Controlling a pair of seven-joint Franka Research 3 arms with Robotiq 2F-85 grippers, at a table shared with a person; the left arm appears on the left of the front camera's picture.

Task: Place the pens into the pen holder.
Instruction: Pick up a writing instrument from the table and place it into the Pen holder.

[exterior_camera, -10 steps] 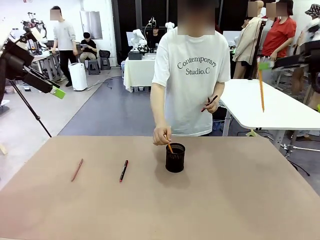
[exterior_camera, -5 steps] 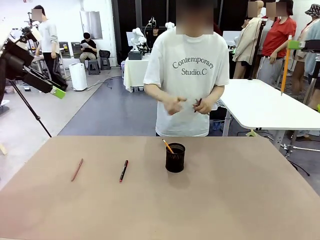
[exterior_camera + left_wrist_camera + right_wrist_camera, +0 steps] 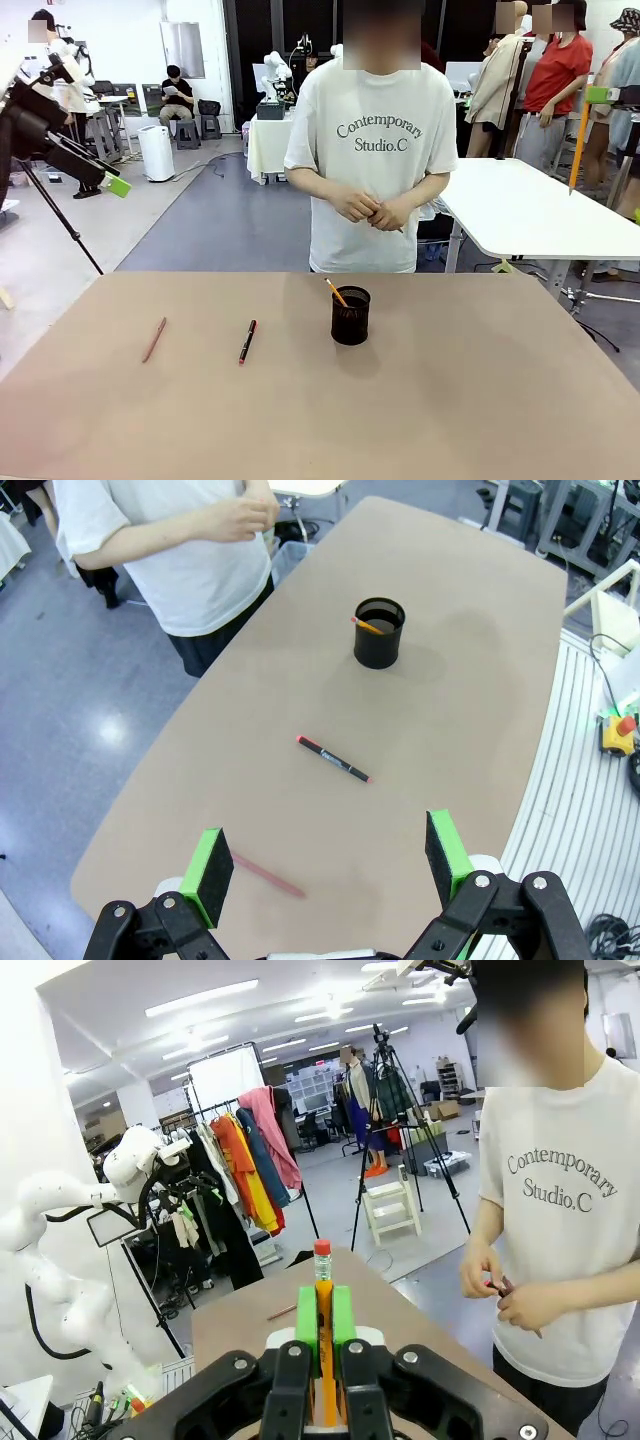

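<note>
Busy open workshop room in the back, with a white table off to the side and a clothes rack in the right wrist view. Up front is a plain tan table. The pen holder stands upright near the middle, toward the far edge, with an orange pencil leaning in it so just the top end pokes over the rim; the rest is hidden behind the mesh. Well to the robot's left of it a black pen with a red tip lies flat, and further left a reddish-brown pencil. In the left wrist view that pencil is blurry and one end is tucked behind a green pad. The left gripper hangs high over that end of the table, fingers spread wide with nothing between them; in the front view it's mostly cut off at the edge. The right gripper is up high at the right edge, also half out of frame, pads pinched on an orange-yellow pencil that hangs point down. From its own wrist camera the pencil sticks up between the pads, red eraser on top. The person stands at the far side with both hands together, holding something thin and dark; can't really make out what.
</note>
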